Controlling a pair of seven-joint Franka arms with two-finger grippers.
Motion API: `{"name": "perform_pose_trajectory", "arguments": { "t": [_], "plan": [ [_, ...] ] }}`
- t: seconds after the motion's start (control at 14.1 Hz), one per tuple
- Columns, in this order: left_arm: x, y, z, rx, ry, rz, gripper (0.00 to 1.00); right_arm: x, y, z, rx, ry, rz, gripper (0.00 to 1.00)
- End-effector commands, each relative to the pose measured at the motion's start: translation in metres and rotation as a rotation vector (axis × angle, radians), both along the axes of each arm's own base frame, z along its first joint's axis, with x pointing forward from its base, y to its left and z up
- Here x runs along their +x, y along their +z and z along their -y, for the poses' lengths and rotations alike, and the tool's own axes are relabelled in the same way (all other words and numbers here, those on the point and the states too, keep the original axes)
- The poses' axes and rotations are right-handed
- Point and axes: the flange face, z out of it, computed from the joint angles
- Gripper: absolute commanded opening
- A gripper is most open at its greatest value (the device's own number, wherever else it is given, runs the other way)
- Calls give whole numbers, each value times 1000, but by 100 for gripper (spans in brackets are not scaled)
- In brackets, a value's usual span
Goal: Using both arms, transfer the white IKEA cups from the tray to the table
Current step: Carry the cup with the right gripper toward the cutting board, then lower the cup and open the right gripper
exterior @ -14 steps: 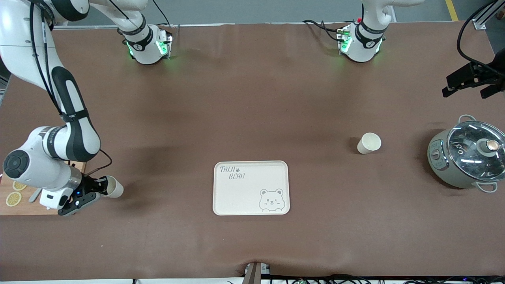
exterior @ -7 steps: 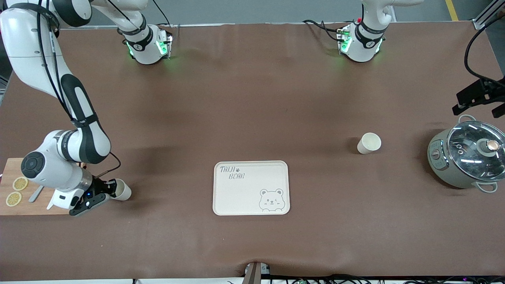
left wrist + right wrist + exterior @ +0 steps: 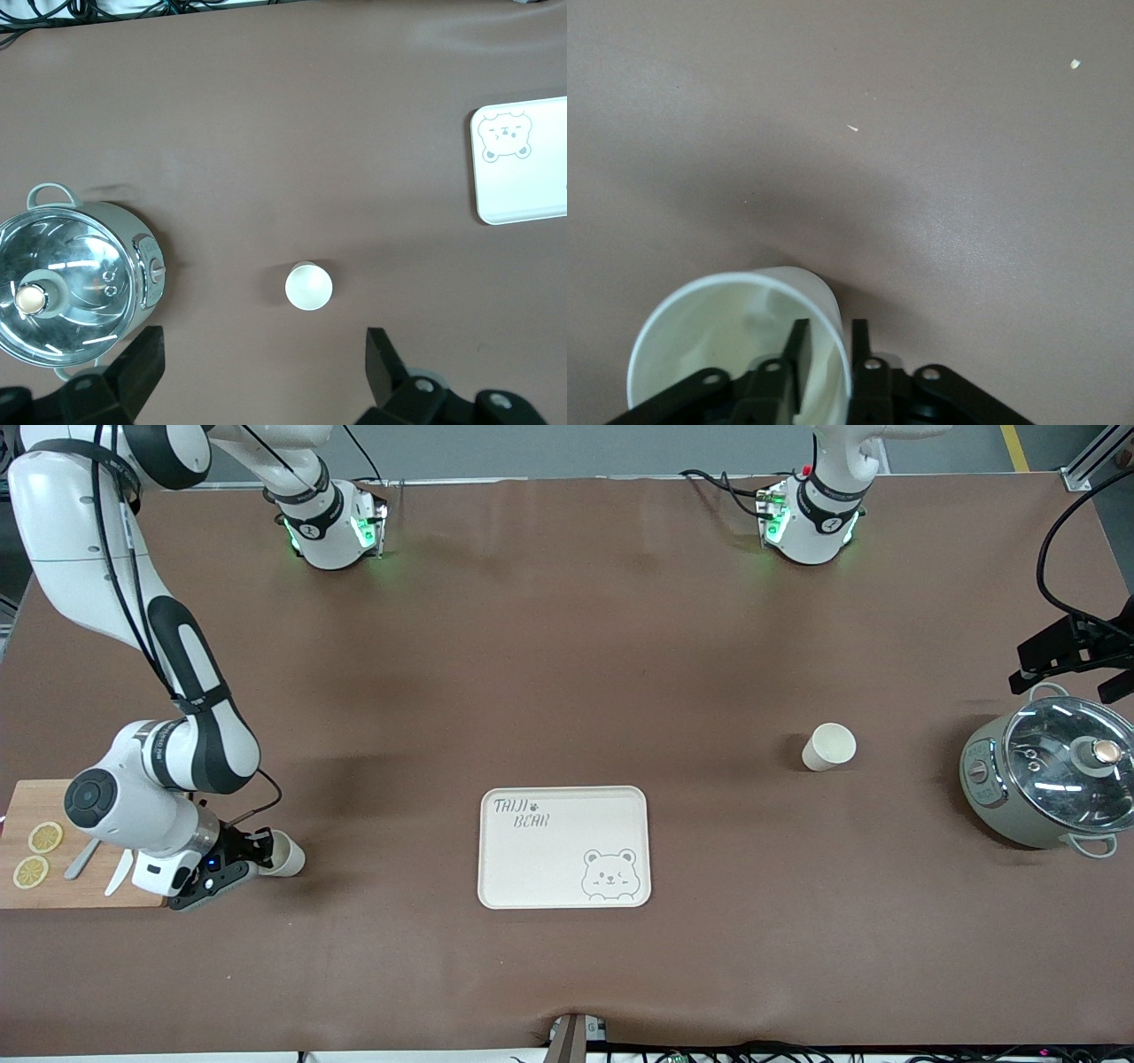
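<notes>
Both white IKEA cups are small, plain, cream-white and handleless. One cup (image 3: 285, 854) (image 3: 740, 341) stands upright in the right gripper (image 3: 252, 855) (image 3: 830, 350), its wall between the opening fingers, on bare table between the cutting board (image 3: 53, 872) and the bear-printed tray (image 3: 564, 847). The other cup (image 3: 829, 747) (image 3: 308, 287) stands upright between that tray and the grey-green pot (image 3: 1050, 776) (image 3: 75, 283). The left gripper (image 3: 1067, 657) (image 3: 266, 365) hovers spread wide over the pot's edge.

White cups (image 3: 829, 746) (image 3: 285, 854): both upright, one being released.
</notes>
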Motion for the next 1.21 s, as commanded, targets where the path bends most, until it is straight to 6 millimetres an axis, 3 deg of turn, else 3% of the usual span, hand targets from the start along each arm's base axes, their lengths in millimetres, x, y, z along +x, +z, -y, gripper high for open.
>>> {"name": "perform_pose_trajectory", "arguments": {
  "t": [0.0, 0.14, 0.36, 0.57, 0.92, 1.14],
  "plan": [
    [-2, 5, 3, 18, -21, 11, 100, 7, 17, 0, 10, -21, 19, 100],
    [-2, 4, 7, 18, -24, 8, 100, 11, 45, -6, 21, -83, -22, 100],
    [-2, 3, 10, 19, -30, 6, 100, 11, 136, -27, 8, -162, -101, 100],
    [-2, -2, 12, 33, -33, -12, 100, -11, 207, -28, -9, -184, -150, 100],
    [-9, -16, 20, 122, -86, -107, 100, -78, 324, -33, -40, -310, -225, 100],
    [-8, -19, 23, 128, -92, -111, 100, -128, 365, -24, -52, -336, -200, 100]
  ]
}}
